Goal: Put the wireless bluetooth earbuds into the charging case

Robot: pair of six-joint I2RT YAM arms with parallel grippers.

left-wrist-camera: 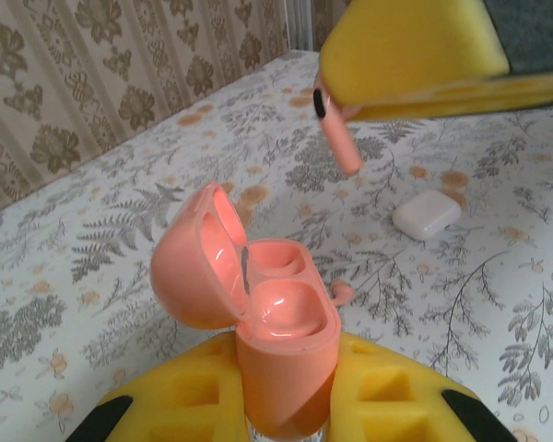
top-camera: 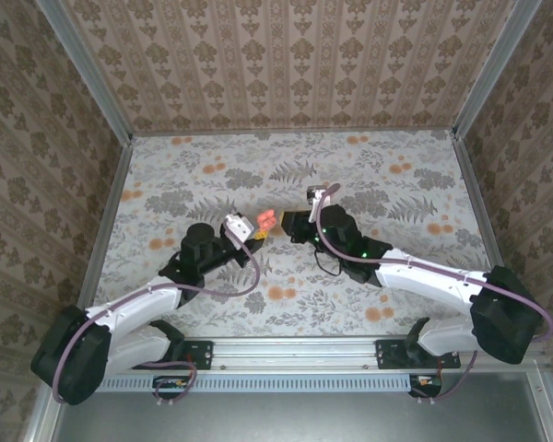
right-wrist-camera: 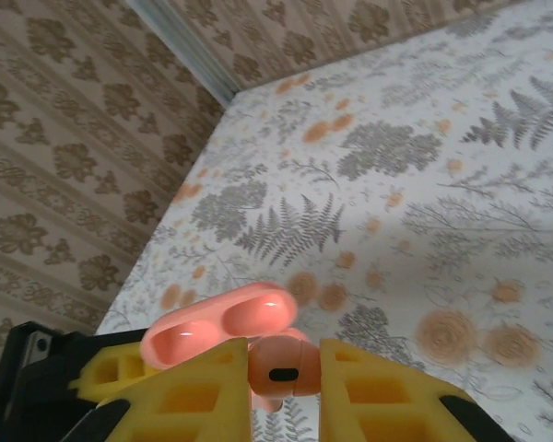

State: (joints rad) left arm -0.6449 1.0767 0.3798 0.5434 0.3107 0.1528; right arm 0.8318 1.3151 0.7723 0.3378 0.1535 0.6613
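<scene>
Second earbud case [left-wrist-camera: 427, 215] — white, beyond case [left-wrist-camera: 281, 322], left wrist.

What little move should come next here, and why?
Probably ease the right pincer down and toward the case, aiming the earbud stem at an empty socket. The left pincer holds the case upright with its lid open, and the earbud hangs stem-down above and just beyond it, not yet inside.
</scene>
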